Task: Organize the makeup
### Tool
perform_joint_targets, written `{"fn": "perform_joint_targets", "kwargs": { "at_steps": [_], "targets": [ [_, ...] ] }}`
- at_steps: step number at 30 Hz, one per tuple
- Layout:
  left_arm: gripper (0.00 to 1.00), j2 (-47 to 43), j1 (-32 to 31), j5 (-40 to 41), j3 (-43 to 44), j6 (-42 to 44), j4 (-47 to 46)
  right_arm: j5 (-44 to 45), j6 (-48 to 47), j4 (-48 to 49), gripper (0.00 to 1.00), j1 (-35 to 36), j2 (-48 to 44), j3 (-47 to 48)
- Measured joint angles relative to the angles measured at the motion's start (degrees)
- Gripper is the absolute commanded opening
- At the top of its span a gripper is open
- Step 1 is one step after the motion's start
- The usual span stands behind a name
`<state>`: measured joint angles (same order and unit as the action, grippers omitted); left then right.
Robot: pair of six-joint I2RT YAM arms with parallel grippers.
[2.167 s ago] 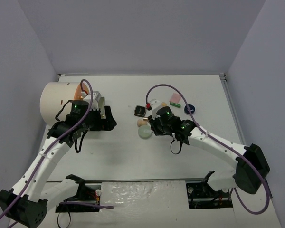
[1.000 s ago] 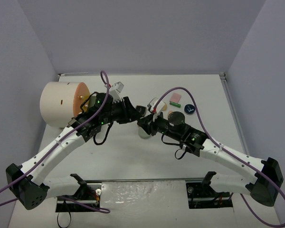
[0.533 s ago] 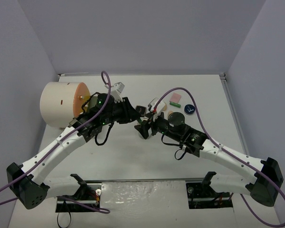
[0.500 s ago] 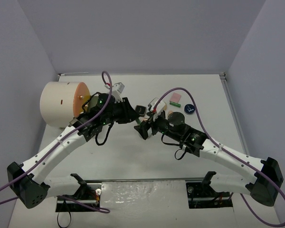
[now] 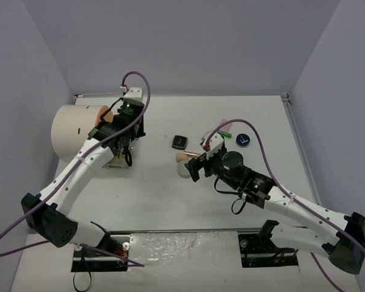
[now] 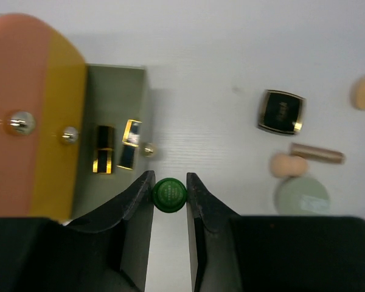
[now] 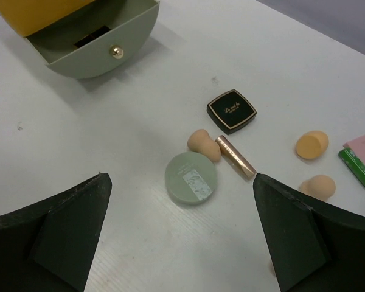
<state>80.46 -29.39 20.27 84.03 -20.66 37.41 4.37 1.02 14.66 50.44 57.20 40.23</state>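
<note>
Peach sponge (image 7: 202,143) just beside pale green disc (image 7: 191,177)

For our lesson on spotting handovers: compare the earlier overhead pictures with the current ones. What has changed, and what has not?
The arms met mid-table, then parted. The left gripper closed on the green-capped tube and swung back left; it now holds it over the open drawer. The right gripper opened and drew back slightly. The black square compact, pale green disc and cream cylinder stayed put.

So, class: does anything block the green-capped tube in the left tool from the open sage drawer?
Nothing visible does. The left tool holds the green-capped tube beside the open sage drawer; two black-and-gold lipsticks lie inside, leaving bare floor.
</note>
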Motion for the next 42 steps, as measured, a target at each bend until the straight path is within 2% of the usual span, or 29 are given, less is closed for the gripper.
{"fn": "perform_joint_targets", "kwargs": {
  "at_steps": [4,10,16,21,26,33,42],
  "targets": [
    [0.00,7.9,5.8,3.9,1.9,4.0,2.2,1.0,0.0,-1.0,1.00,-0.4,-0.6,-1.4],
    [0.02,23.0,8.5,6.0,9.5,7.4,7.5,3.0,0.1,-2.3,1.00,-1.0,-0.7,-1.7],
    [0.21,30.0,10.0,6.2,11.5,8.3,10.6,4.0,0.4,-3.1,1.00,-1.6,-0.7,-1.7],
    [0.52,32.2,11.2,6.2,12.7,8.4,12.1,4.8,0.8,-3.7,1.00,-2.2,-0.6,-1.7],
    [0.67,32.3,11.6,5.2,12.9,8.6,12.3,5.7,2.0,-4.8,1.00,-4.2,0.2,-1.7],
    [0.71,27.0,11.0,-0.1,12.4,8.6,11.7,6.7,4.1,-8.3,0.98,-9.6,2.0,-0.7],
    [0.76,10.9,9.4,-13.6,8.4,8.4,7.3,5.5,5.6,-10.7,0.81,-19.5,11.4,6.0]
  ]
}}
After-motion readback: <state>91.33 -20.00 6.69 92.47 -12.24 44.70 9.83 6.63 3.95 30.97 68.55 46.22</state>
